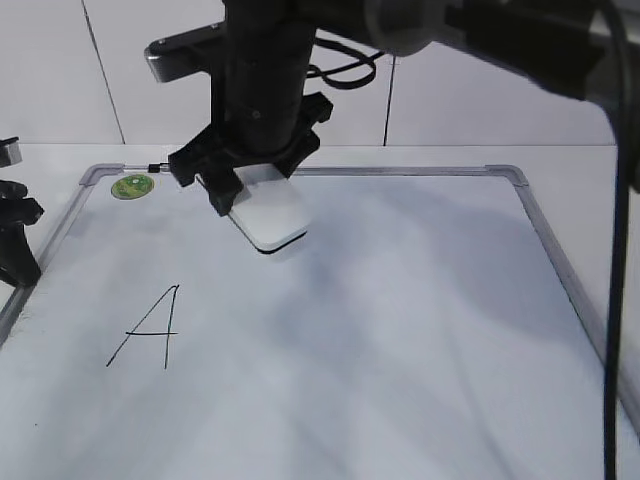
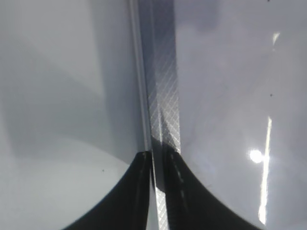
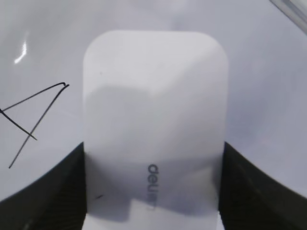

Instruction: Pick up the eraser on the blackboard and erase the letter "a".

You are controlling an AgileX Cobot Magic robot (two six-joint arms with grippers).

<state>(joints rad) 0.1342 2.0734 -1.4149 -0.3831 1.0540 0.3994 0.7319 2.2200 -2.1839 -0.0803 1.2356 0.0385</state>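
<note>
My right gripper point(image 1: 243, 188) reaches across to the back left of the blackboard point(image 1: 545, 235) and is shut on the white eraser point(image 1: 272, 216). In the right wrist view the eraser point(image 3: 153, 115) fills the space between the two black fingers point(image 3: 153, 191), its grey lettering facing up. Its dark underside is well above the board. No small lowercase "a" shows in any view. My left gripper point(image 1: 14, 245) is at the board's left edge, its fingers point(image 2: 156, 165) together over the grey metal frame point(image 2: 163, 96), holding nothing.
A large angular capital "A" point(image 1: 150, 328) is drawn at the board's front left, also in the right wrist view point(image 3: 33, 117). A round green sticker point(image 1: 132, 186) is in the back left corner. A small black-and-white marker point(image 1: 150, 167) lies by the top frame.
</note>
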